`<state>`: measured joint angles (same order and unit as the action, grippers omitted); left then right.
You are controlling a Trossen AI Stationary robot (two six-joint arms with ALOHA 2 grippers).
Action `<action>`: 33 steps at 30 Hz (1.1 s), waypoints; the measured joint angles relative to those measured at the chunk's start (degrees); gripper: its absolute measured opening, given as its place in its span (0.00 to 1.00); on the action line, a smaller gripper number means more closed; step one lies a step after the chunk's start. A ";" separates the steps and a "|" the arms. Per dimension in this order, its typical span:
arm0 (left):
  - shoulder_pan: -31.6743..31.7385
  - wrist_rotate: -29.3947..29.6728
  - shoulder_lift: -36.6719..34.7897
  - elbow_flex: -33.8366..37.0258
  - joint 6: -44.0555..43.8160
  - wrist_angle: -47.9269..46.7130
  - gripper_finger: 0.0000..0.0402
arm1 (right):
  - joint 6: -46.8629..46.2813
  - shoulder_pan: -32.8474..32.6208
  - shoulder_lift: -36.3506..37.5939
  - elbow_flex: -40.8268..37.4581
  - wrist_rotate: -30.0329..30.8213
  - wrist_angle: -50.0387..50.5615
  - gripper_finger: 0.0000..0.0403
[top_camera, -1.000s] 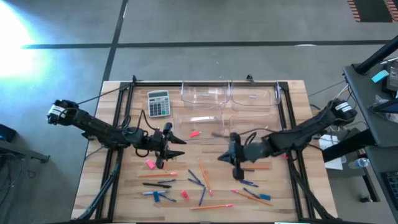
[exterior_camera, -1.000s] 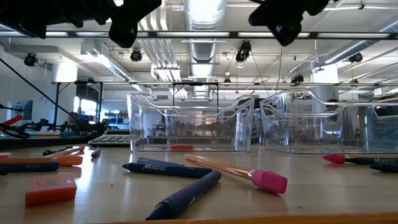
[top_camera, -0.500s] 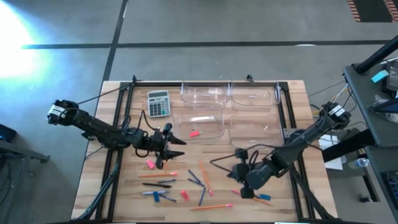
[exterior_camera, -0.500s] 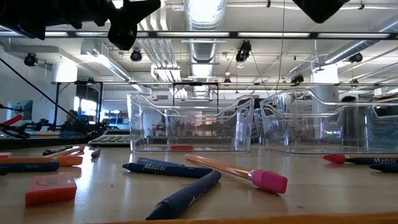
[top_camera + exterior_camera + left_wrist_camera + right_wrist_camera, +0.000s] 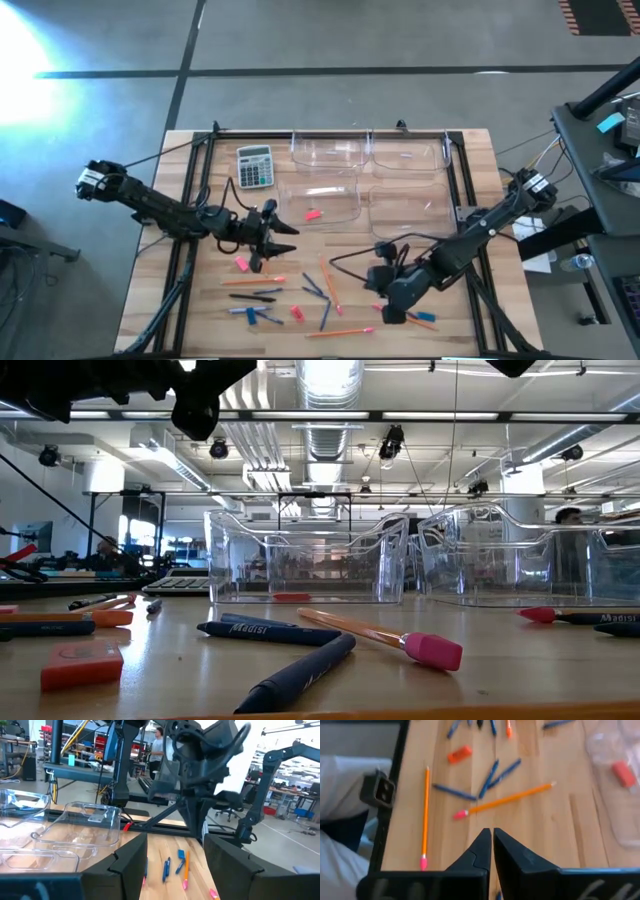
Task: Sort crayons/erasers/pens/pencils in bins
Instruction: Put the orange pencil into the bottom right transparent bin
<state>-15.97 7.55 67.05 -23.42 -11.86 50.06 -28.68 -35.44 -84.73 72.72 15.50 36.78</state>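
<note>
My left gripper (image 5: 283, 228) hovers open over the table's left half; its fingers (image 5: 131, 862) have nothing between them. My right gripper (image 5: 381, 300) hangs shut and empty above the near right part of the table, slanting down toward the scattered items. Orange pencils (image 5: 330, 281) (image 5: 509, 797) with pink ends, blue sticks (image 5: 315, 290) and pink erasers (image 5: 241, 264) lie flat on the wood. Four clear bins (image 5: 325, 150) stand at the far middle. One pink eraser (image 5: 313, 214) lies in the near left bin (image 5: 335, 200).
A grey calculator (image 5: 255, 165) lies at the far left, beside the bins. Black frame rails (image 5: 195, 200) (image 5: 465, 190) run along both sides of the table. More pens and a pencil (image 5: 408, 318) lie under the right arm. A cable loop (image 5: 350, 258) trails left of the right gripper.
My right gripper has swung from the table's middle, in front of the bins, toward the near edge and has tipped further down. In the low view it has almost left the top of the picture. Its fingers have stayed shut. The items on the table have not moved.
</note>
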 joint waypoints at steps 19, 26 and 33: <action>-0.28 -0.02 0.00 0.02 0.02 -0.04 0.45 | -10.29 -1.82 -10.41 1.10 -4.97 6.53 0.37; -0.28 -0.02 0.00 0.09 0.04 -0.11 0.45 | -10.74 -3.70 -13.32 0.53 -4.95 6.90 0.37; -0.28 -0.02 0.00 0.09 0.04 -0.17 0.45 | -11.85 -3.85 -15.13 -0.07 -4.86 6.39 0.37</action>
<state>-16.25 7.53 67.05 -23.33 -11.81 49.89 -40.53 -39.29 -99.86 72.65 10.64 43.17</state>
